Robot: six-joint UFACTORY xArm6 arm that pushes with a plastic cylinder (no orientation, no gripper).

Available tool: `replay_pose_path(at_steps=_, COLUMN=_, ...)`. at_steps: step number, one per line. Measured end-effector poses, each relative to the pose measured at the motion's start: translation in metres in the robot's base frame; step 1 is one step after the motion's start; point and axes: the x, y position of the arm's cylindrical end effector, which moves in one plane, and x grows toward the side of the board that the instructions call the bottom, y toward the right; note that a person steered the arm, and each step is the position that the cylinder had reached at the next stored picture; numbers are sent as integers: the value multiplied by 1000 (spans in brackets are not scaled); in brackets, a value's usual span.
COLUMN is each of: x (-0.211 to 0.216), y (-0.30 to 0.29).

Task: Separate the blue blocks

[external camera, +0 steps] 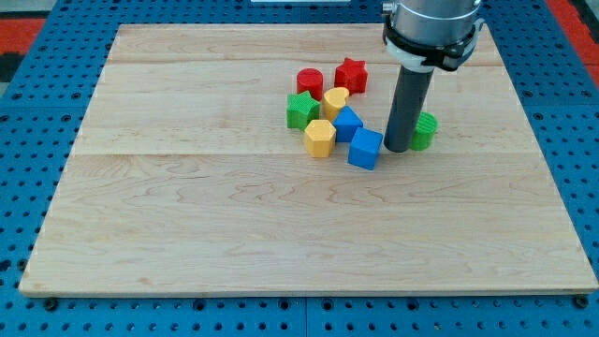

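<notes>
Camera view: my tip (396, 150) rests on the wooden board (187, 234), holding nothing, being a bare rod with no jaws. A blue cube (365, 148) sits just beside it at nine o'clock; a second blue block (347, 123) touches that cube at eleven o'clock. A green cylinder (424, 131) stands partly hidden behind the rod at two o'clock. Further toward ten o'clock cluster a yellow hexagonal block (319, 138), a yellow block (335, 101), a green star (301, 109), a red cylinder (310, 82) and a red star (351, 75).
</notes>
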Motion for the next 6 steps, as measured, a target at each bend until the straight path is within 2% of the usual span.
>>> replay_pose_path(at_steps=1, x=-35, y=-5)
replay_pose_path(at_steps=2, x=-71, y=-51)
replay_pose_path(at_steps=3, x=-43, y=-81)
replay_pose_path(at_steps=4, x=-1, y=-41)
replay_pose_path(at_steps=5, x=17, y=-17)
replay_pose_path(at_steps=6, x=67, y=14)
